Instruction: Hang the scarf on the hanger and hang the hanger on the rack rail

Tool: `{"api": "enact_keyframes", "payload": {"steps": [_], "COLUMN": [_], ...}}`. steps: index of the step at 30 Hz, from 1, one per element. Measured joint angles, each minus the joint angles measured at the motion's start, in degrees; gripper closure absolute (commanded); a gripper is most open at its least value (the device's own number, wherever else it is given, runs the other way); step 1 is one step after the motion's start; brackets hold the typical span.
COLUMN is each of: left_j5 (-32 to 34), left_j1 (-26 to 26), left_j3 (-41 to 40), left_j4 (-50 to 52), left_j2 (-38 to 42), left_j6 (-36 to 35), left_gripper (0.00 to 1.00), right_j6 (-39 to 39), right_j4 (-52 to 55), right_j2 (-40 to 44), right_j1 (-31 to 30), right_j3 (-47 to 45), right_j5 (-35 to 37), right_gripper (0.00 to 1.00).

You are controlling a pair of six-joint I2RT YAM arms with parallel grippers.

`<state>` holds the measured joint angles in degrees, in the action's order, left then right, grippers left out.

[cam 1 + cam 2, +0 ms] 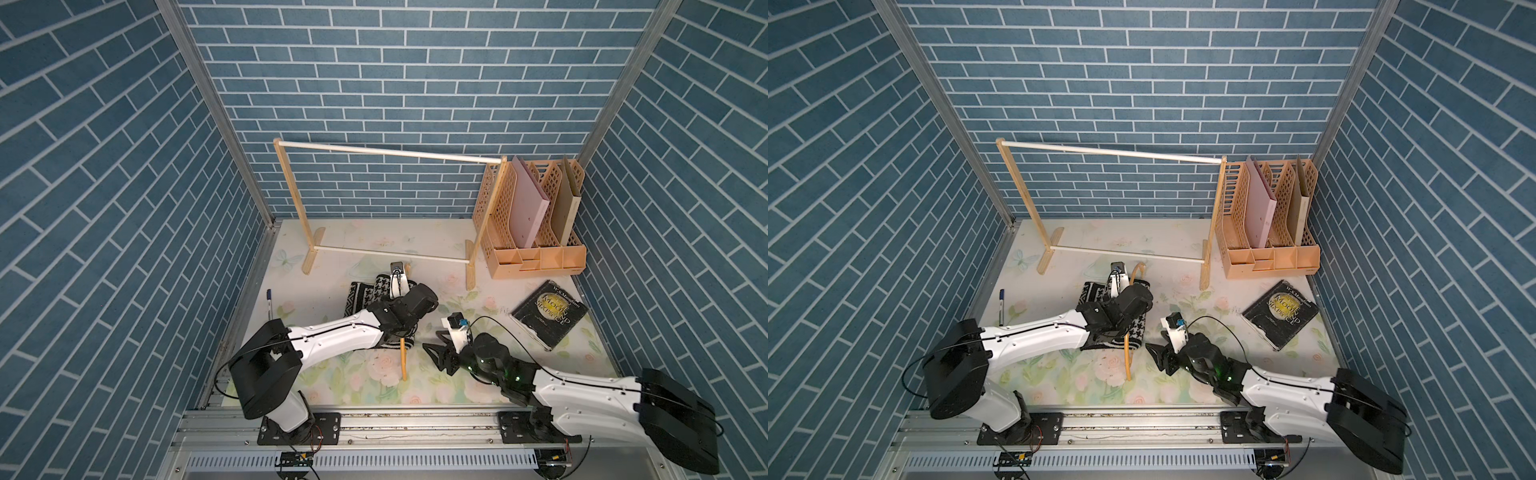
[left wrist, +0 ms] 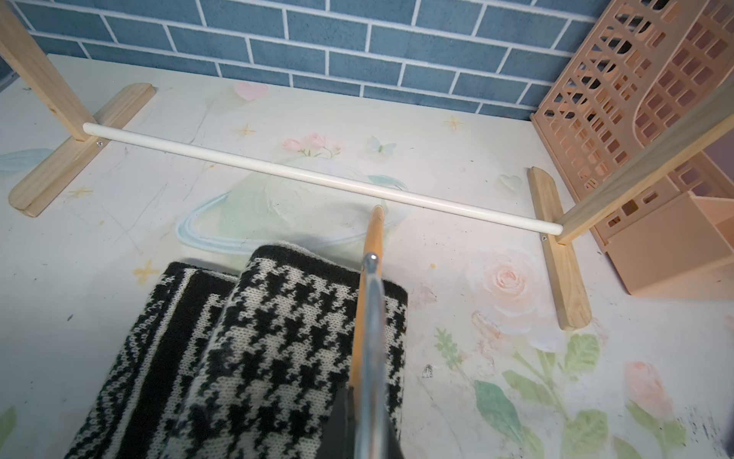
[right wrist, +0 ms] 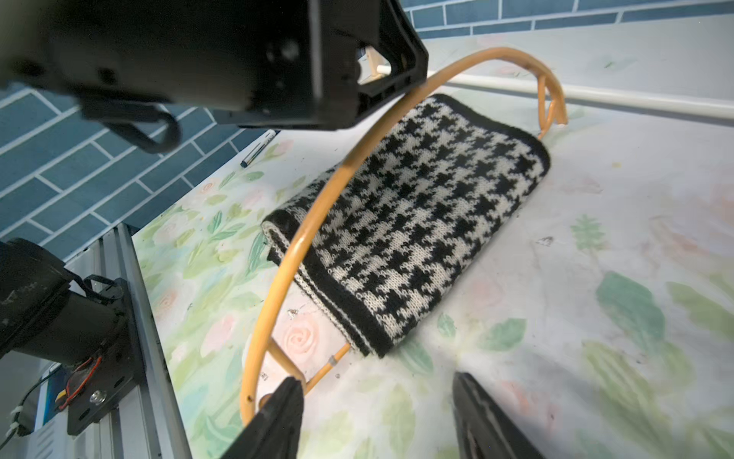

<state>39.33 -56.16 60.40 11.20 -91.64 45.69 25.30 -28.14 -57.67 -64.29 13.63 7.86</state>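
Observation:
The orange-tan hanger (image 3: 317, 222) stands on edge on the table, its curved shoulder arching over the scarf (image 3: 417, 222). This black-and-white houndstooth scarf lies folded across the hanger's bottom bar, in both top views (image 1: 365, 295) (image 1: 1096, 293). My left gripper (image 2: 369, 429) is shut on the hanger's metal hook (image 2: 371, 318), above the scarf (image 2: 278, 318). The arm's wrist hides that grip in both top views. My right gripper (image 3: 376, 379) is open and empty, low over the table beside the hanger's near end (image 1: 403, 357), to the right of it (image 1: 434, 353).
A pale wooden rail rack (image 1: 390, 151) stands behind the scarf, its lower rail (image 2: 317, 179) close to the hanger's far tip. A peach file organiser (image 1: 536, 216) is at the back right, a dark book (image 1: 548, 313) lies right, a pen (image 1: 269, 303) left.

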Motion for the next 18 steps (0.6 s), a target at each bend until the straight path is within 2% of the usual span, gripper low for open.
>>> {"api": "enact_keyframes", "payload": {"steps": [3,6,15,18], "left_j5": [0.48,0.96,2.08,2.49], "left_j1": [-0.02,-0.24,-0.72,-1.01], "left_j3": [1.75,2.16,2.91,3.69], "left_j4": [0.94,0.96,0.98,0.94], "left_j2": [-1.86,-2.58,-3.54,-4.42], "left_j6": [0.46,0.98,1.49,1.46], "left_gripper": [1.0,1.0,1.0,1.0], "right_j6": [2.19,4.96,11.89,14.93], "right_j4": [6.56,11.54,20.33,20.74], "right_j2": [2.97,1.44,-17.84,-22.12], "right_j1": [-4.2,-8.35,-23.67,-26.47], "right_j3": [1.27,3.56,19.06,21.59], "right_j5": [7.02,13.6,30.49,34.34], "right_gripper": [0.36,0.36,0.39,0.41]}}
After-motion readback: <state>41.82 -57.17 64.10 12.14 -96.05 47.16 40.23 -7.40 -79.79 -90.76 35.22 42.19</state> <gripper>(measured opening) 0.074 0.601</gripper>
